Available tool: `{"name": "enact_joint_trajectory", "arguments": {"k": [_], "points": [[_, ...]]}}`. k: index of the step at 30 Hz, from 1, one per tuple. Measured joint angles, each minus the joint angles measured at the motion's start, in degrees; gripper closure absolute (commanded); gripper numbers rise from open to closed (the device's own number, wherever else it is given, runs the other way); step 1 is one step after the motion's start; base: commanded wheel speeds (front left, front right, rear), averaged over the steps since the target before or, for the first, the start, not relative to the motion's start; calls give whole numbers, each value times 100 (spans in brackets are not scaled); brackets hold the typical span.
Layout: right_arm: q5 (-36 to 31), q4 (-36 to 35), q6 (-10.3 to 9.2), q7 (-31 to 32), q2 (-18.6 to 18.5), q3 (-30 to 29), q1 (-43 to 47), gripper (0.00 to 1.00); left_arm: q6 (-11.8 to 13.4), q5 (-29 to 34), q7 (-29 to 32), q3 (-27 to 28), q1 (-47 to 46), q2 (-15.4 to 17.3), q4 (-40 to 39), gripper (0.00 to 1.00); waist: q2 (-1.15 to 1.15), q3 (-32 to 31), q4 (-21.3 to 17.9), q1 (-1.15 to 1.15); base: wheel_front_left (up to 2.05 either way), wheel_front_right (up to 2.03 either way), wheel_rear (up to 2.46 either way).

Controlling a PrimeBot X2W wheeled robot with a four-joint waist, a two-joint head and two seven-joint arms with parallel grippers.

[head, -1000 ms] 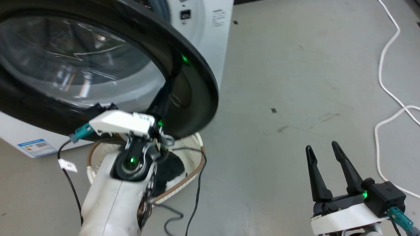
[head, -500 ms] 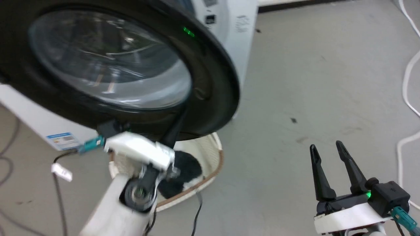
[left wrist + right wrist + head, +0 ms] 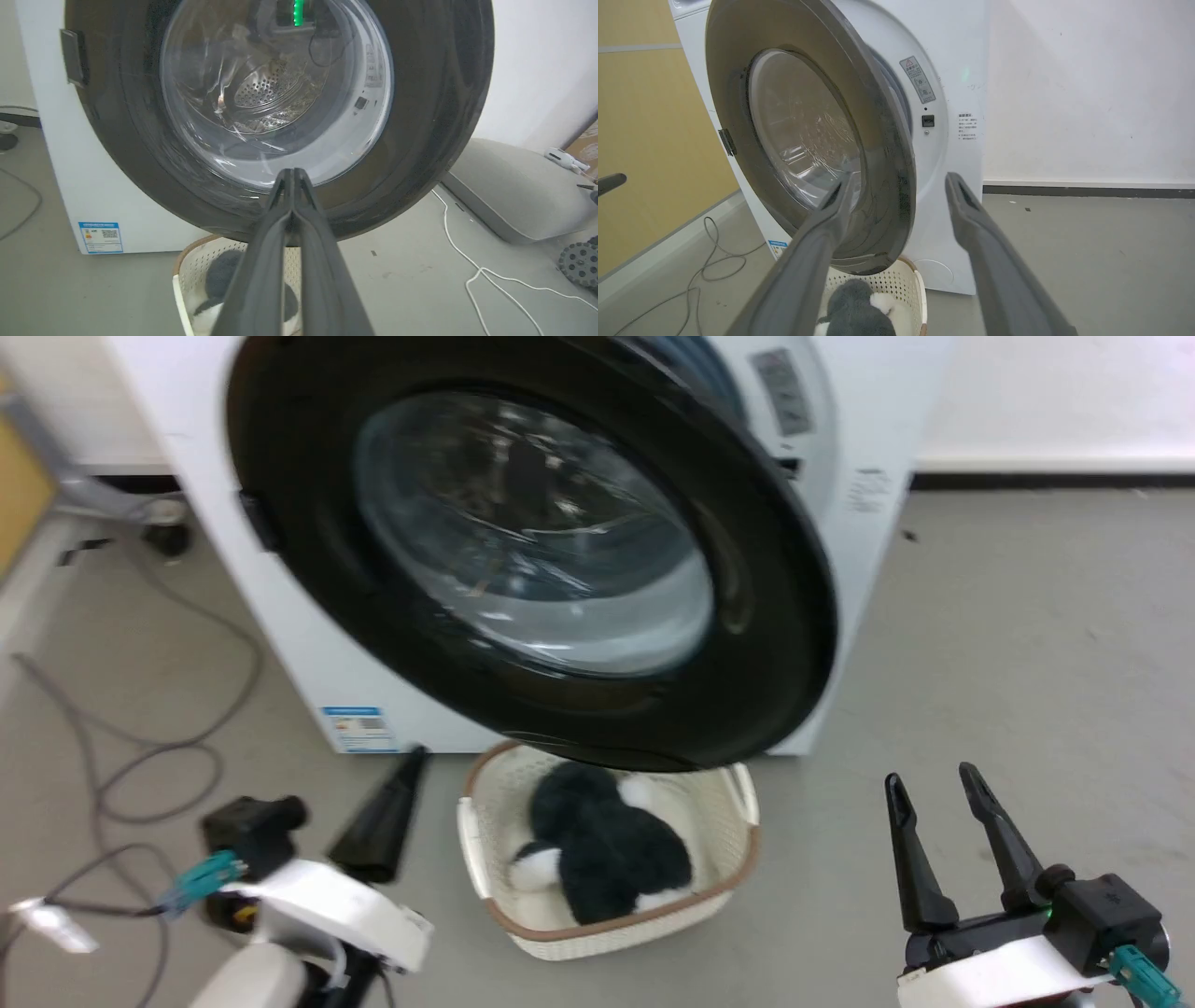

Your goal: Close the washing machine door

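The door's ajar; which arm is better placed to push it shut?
Probably left: the left gripper, shut, points squarely at the washing machine door; the right gripper, open, sees it at an angle.

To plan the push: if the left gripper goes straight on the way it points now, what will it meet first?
Most likely the washing machine door, near the lower edge of its glass bowl, though depth is unclear.

All three views face the door (image 3: 532,551), nearby.
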Motion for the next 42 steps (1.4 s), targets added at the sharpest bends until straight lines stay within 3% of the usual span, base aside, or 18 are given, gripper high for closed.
{"name": "enact_joint_trajectory", "arguments": {"k": [1, 2, 3, 7, 13, 17, 23, 24, 25, 32, 42], "points": [[-1, 1, 0, 0, 0, 12, 7, 0, 68, 277, -5, 175, 101, -9, -132, 100, 0, -34, 83, 0, 0, 0, 0], [-2, 2, 0, -1, 0, 24, 12, 0, 133, 527, -11, 424, 210, -53, -303, 29, 0, -65, 159, 0, 0, 0, 0], [-1, 0, 0, 0, 1, 37, 15, 0, 207, 795, -13, 725, 343, -120, -523, 0, 0, -95, 228, 0, 0, 0, 0], [-1, -9, 0, 0, 1, 63, 39, 0, 360, 1770, -19, 1479, 989, -534, -1172, 0, 0, -177, 429, 0, 0, 0, 0], [-37, 18, 0, 0, 1, 152, 86, 0, 380, 2813, -19, 2027, 1666, -1127, -1657, 0, 0, -213, 618, 0, 0, 0, 0], [-41, 63, 0, 0, 1, 166, 135, 0, 168, 3293, -19, 2143, 1993, -1440, -1673, 0, 0, -235, 712, 0, 0, 0, 0], [78, 116, 0, -1, 1, 204, 137, 0, -76, 3487, -19, 2212, 2055, -1696, -1551, 0, 0, -231, 778, 0, 0, 0, 0], [77, 125, 0, 0, 1, 218, 140, 73, -100, 3500, -19, 2214, 2055, -1718, -1541, 0, 0, -218, 800, 0, 0, 0, 0], [78, 124, 0, 0, 1, 225, 139, 100, -132, 3520, -19, 2215, 2051, -1738, -1532, 0, 0, -200, 824, 0, 0, 0, 0], [85, 127, 0, 0, -366, 567, -161, 100, -193, 3587, -19, 2212, 1850, -1860, -1469, 0, 0, 86, 1016, -1, 0, 0, 0], [733, 647, 1, 203, -1811, 1227, -1711, 100, -235, 3626, -19, 2118, 1543, -1920, -1462, 0, 0, 770, 1335, 0, 0, 0, 0]]}}
